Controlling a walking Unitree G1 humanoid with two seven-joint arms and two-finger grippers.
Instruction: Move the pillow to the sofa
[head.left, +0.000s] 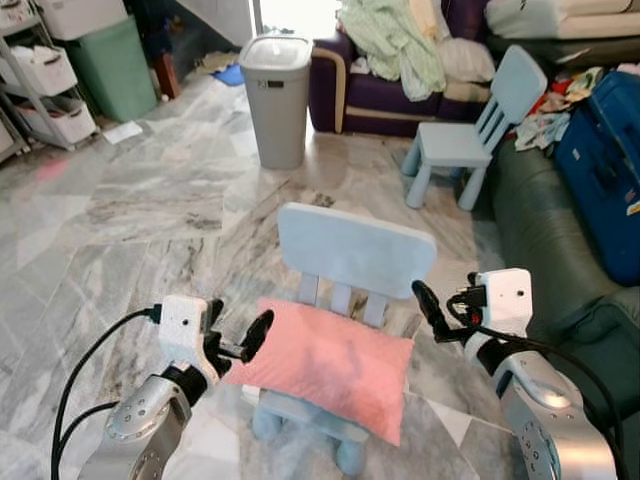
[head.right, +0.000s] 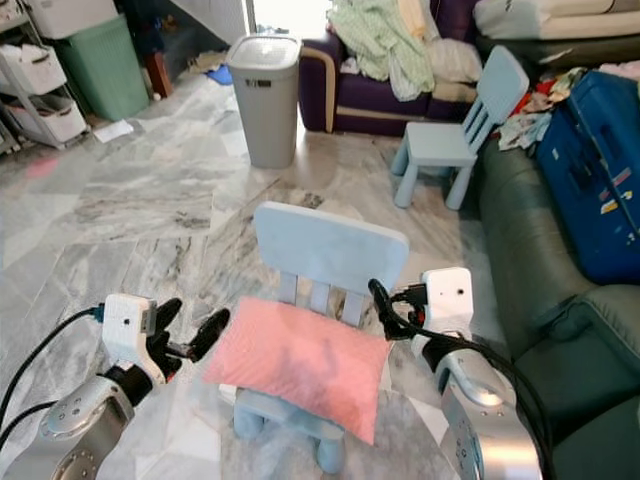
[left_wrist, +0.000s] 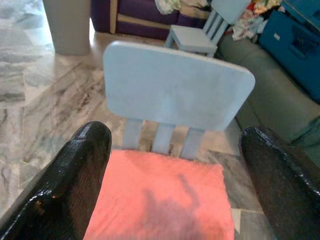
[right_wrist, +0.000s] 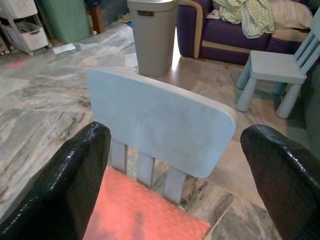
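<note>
Two grippers, left (head.left: 238, 336) and right (head.left: 428, 305), jaws apart, flanking the pink pillow (head.left: 325, 365) on a blue chair (head.left: 355, 250).

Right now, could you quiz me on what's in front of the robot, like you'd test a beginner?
1. True or false: the pink pillow lies on the seat of the near blue chair.
2. Which is nearer the grey bin: A) the purple sofa, B) the blue suitcase?
3. Are the left gripper and right gripper open or shut?

Key: 1 true. 2 A. 3 Both open, one at each side of the pillow, neither holding it.
</note>
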